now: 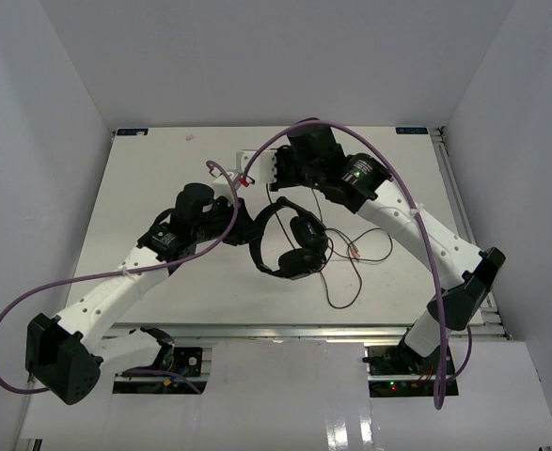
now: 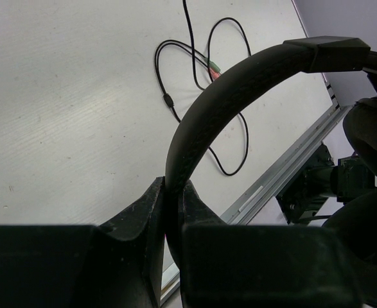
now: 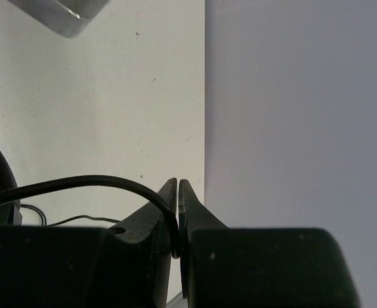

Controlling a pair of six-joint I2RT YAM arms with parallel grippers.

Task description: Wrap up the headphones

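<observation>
The black headphones (image 1: 290, 246) are held a little above the middle of the table, ear cups hanging toward the right. My left gripper (image 1: 244, 222) is shut on the thin headband (image 2: 227, 96), which passes between its fingertips in the left wrist view (image 2: 173, 187). The ear cups (image 2: 368, 147) fill that view's right edge. My right gripper (image 1: 277, 186), just behind the headphones, is shut on the thin dark cord (image 3: 79, 184), which curves into its jaws in the right wrist view (image 3: 178, 184). The rest of the cord (image 1: 346, 268) lies looped on the table to the right, its reddish tips (image 2: 212, 69) in the loops.
A small white mount sits on the right arm's wrist, close to the gripper. Purple robot cables (image 1: 417, 211) arch over both arms. Grey walls enclose three sides. A metal rail (image 1: 304, 331) runs along the table's front edge.
</observation>
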